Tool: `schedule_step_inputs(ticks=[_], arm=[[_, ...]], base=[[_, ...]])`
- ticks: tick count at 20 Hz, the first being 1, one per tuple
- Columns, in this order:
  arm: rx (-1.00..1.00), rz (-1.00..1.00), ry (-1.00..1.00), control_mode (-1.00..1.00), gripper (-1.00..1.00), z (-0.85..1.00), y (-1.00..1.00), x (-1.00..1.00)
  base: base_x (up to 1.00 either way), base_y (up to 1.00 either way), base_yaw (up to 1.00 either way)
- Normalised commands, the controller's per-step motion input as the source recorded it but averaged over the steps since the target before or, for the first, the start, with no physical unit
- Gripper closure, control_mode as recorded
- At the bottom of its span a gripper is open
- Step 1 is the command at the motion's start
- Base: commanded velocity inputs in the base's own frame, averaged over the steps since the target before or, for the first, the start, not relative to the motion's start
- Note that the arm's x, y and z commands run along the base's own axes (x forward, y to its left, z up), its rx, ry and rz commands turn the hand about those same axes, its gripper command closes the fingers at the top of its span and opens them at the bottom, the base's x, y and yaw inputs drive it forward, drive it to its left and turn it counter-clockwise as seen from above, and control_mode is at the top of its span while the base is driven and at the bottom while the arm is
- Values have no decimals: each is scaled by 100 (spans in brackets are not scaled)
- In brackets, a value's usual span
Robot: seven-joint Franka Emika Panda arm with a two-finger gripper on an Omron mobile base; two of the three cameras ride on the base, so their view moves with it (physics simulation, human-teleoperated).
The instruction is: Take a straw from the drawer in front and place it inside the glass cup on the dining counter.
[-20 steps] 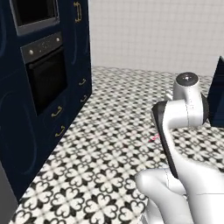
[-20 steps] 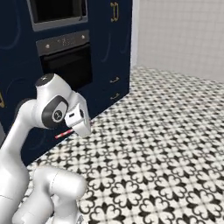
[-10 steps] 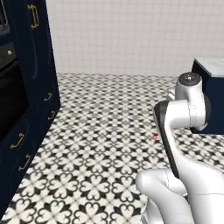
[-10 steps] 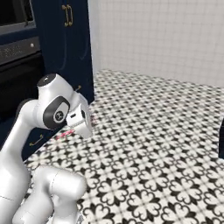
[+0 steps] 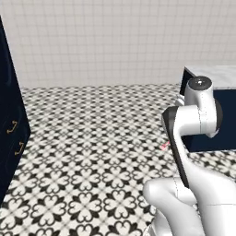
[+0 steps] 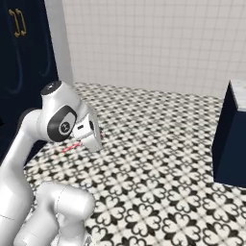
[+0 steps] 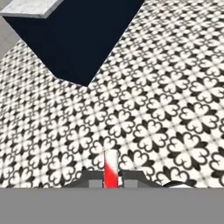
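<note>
My gripper (image 7: 111, 181) is shut on the straw (image 7: 111, 168), a thin pink-red tube standing up between the two dark fingertips. From the right base view the gripper (image 6: 93, 139) hangs low in front of the arm, and the straw (image 6: 67, 148) sticks out sideways from it above the floor. A pink tip of the straw (image 5: 165, 146) peeks out beside the arm in the left base view. The dining counter (image 5: 216, 73), a marbled top on a navy base, stands at the right. Its navy base (image 7: 83, 35) lies ahead of the hand. The glass cup is out of view.
A patterned black-and-white tile floor (image 6: 158, 158) spreads ahead to a white tiled wall (image 5: 106, 41). A navy cabinet with small gold handles (image 5: 11, 126) stands at the left edge. Tall navy doors with long gold handles (image 6: 19, 21) are at the upper left.
The whole picture has swung: the oven and navy cabinets slid off to the left and the dining counter came in at the right, so the camera moved. The arm keeps its pose with the straw.
</note>
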Motion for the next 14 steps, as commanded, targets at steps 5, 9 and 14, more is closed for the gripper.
schedule_step_inputs(ticks=[5, 9, 14], arm=[[0, 0, 0, 100, 100, 0, 0, 0], [0, 0, 0, 100, 100, 0, 0, 0], [0, 0, 0, 100, 100, 0, 0, 0]], base=[[100, 23, -33], [100, 39, -34], [100, 55, -34]])
